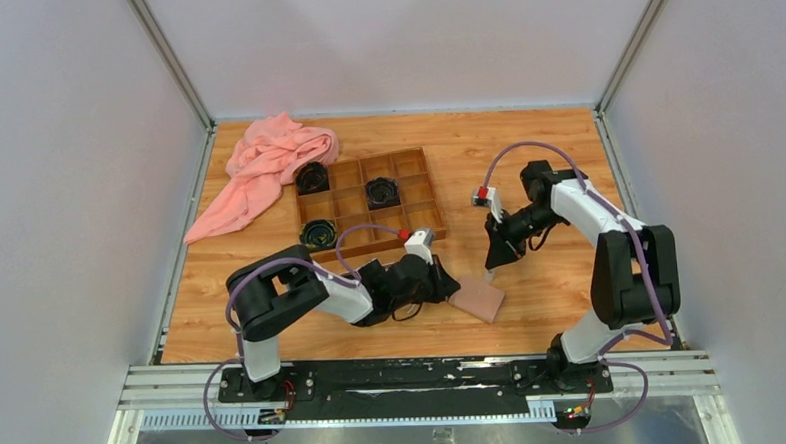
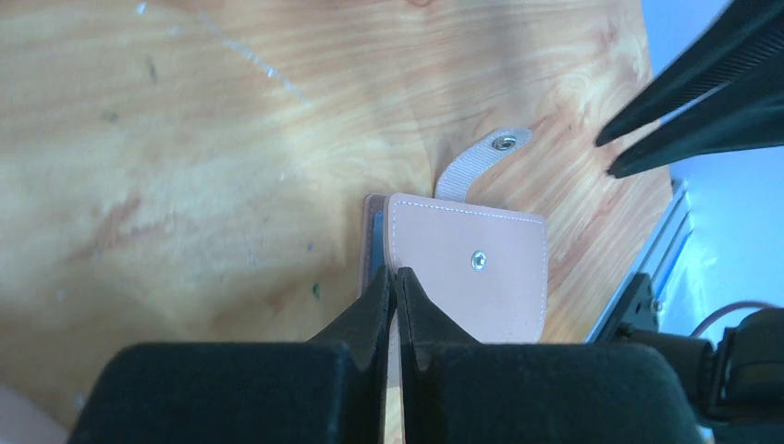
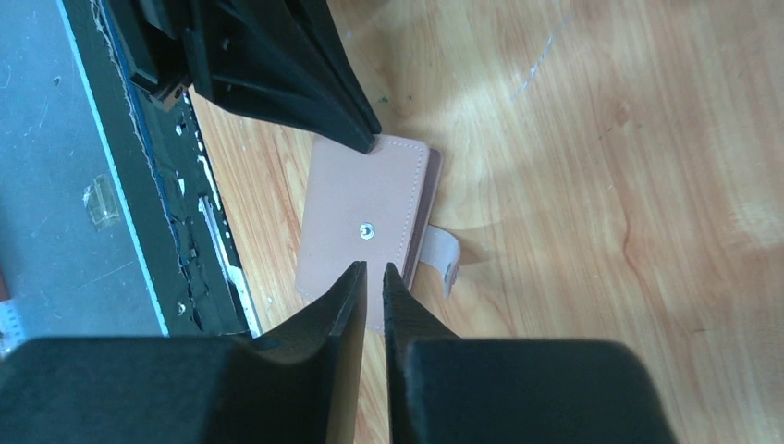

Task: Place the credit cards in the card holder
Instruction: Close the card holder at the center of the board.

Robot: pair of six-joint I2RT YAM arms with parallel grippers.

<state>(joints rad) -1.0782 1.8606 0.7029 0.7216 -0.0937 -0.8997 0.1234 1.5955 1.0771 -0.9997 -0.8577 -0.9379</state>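
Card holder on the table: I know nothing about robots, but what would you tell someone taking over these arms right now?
Left gripper: shut on one edge of the card holder, which lies flat on the table near the arm bases.
Right gripper: barely parted, empty, hovering over the card holder.
Strap: unsnapped, lying loose.
Credit cards: none visible in any view; whether any are inside cannot be told.
Left to do: locate the cards, open the card holder, slide them in.

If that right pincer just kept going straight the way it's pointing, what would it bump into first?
The right pincer would most likely meet the card holder, near its snap button, though depth is unclear.
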